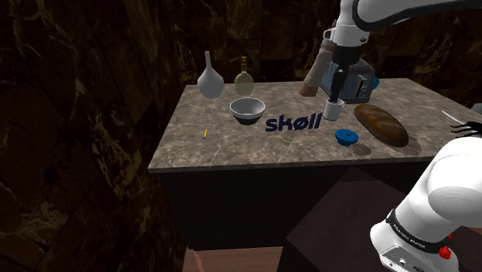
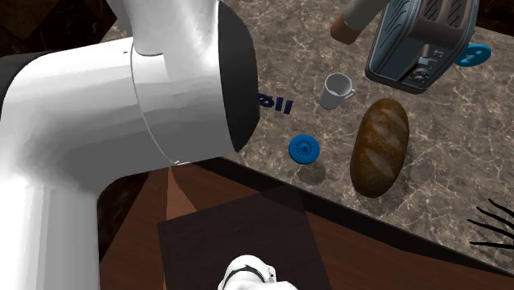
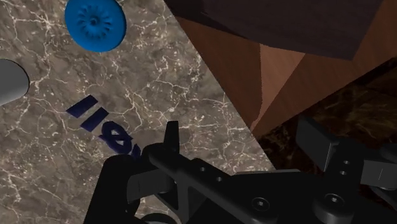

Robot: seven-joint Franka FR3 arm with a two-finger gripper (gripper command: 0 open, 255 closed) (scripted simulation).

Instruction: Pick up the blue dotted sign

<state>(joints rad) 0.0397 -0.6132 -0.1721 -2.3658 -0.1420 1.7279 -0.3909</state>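
Looking over the counter (image 1: 232,151), we find the sign (image 1: 293,122), dark blue letters reading skøll. It lies on the marble between the bowl (image 1: 247,110) and the mug (image 1: 333,110). A blue disc (image 1: 346,137) sits nearer the front edge, toward the shoulder view's right. The gripper (image 1: 337,91) hangs in the air, seen in the shoulder view just over the mug and apart from the sign. From the wrist we see its fingers (image 3: 170,137) standing wide apart with nothing clasped. There the sign (image 3: 102,122) lies off to the side of one finger, partly hidden by the hand, not between the two. Past the mug lie a loaf (image 1: 380,124) and a toaster (image 1: 354,81). A vase (image 1: 208,79) and a bottle (image 1: 245,77) stand at the back, behind the bowl. In the second exterior view the arm (image 2: 123,91) covers most of the sign (image 2: 278,104).
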